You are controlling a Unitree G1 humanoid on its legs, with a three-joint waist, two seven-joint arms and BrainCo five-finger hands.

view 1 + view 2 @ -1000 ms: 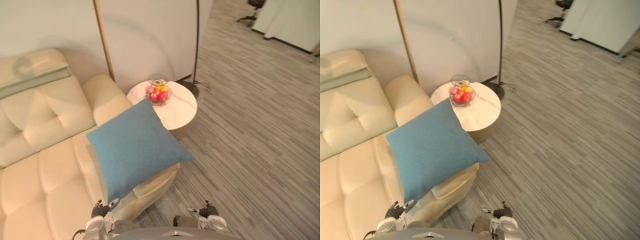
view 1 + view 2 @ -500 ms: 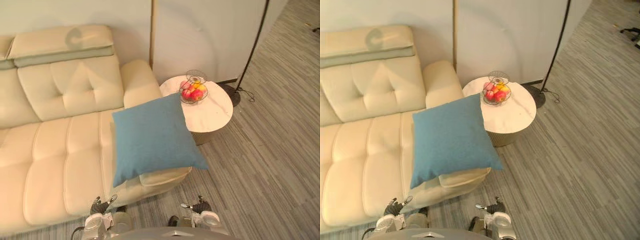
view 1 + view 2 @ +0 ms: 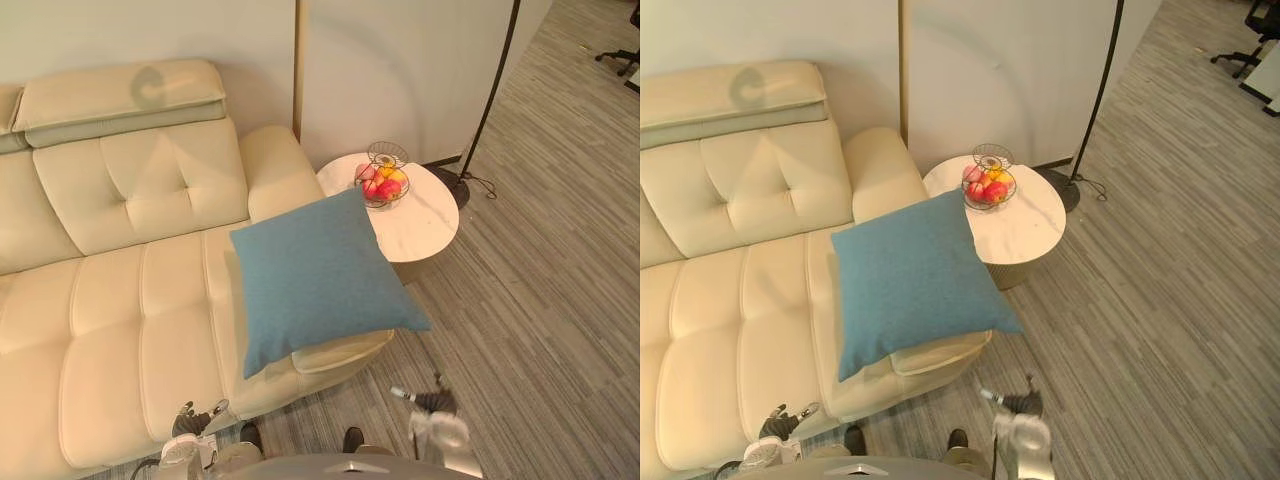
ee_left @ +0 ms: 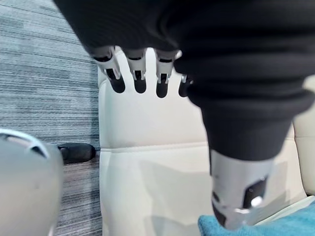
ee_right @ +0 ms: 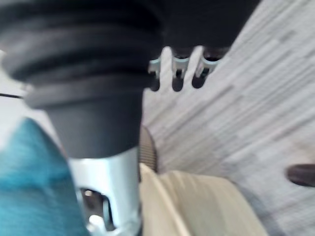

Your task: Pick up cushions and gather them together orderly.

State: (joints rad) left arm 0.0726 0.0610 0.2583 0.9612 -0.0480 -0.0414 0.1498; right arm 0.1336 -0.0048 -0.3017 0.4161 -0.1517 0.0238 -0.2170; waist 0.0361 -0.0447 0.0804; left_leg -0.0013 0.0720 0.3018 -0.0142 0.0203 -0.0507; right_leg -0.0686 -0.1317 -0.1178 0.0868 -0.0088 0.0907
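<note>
While the cushion point(image 3: 315, 280) is lying askew on the right end of the sofa point(image 3: 110, 310), one corner is hanging past the seat edge over the floor and another is sitting close by the table point(image 3: 430, 220). A one-sided tug is likely going to drag it down, or swing it into the fruit basket point(image 3: 382, 185). Both hands are hanging low, well apart from it. The left hand point(image 3: 190, 425) is hovering by the sofa front, fingers straight and spread, holding nothing. The right hand point(image 3: 432, 405) is hovering over the floor below the overhanging corner, likewise loose and empty.
</note>
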